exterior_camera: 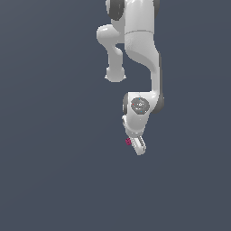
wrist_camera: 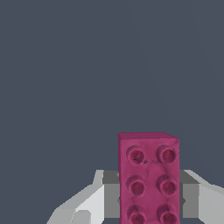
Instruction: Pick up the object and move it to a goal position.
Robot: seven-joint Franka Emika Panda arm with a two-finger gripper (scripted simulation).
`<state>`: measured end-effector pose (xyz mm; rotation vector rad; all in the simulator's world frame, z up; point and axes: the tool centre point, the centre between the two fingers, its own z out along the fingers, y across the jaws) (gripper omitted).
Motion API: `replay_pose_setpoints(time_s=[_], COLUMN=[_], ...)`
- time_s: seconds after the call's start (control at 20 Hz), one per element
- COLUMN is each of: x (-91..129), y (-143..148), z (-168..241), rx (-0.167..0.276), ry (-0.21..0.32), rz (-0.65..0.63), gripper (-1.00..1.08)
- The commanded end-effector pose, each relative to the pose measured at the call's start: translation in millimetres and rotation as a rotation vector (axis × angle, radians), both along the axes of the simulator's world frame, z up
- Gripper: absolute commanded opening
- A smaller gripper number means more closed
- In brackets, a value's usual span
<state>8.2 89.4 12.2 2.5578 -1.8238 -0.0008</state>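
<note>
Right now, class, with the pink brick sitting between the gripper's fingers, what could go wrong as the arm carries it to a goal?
1. The brick juts beyond the gripper fingers, which meet only part of its sides, so it might pivot or slip.
2. In the exterior view the brick is nearly hidden beside the gripper, so a slip there could go unnoticed.
3. No goal marker is visible, so placement cannot be checked.

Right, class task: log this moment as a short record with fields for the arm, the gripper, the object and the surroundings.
arm: white Panda arm, reaching down from the top of the exterior view
gripper: gripper, fingers on both sides of the brick
object: magenta-pink studded brick, six studs showing in the wrist view
object in exterior view: tiny pink speck at the gripper tip
surroundings: plain dark grey-blue surface
</note>
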Motion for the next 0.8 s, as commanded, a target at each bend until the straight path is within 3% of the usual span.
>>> replay_pose_setpoints(time_s=[0.0, 0.4, 0.75], x=[-0.4, -13.7, -40.1], y=[0.5, 11.5, 33.4], z=[0.7, 19.0, 55.8], rx=[0.0, 0.0, 0.001], ry=[0.0, 0.0, 0.0], rz=[0.0, 0.0, 0.0], gripper=[-1.0, -1.0, -1.0])
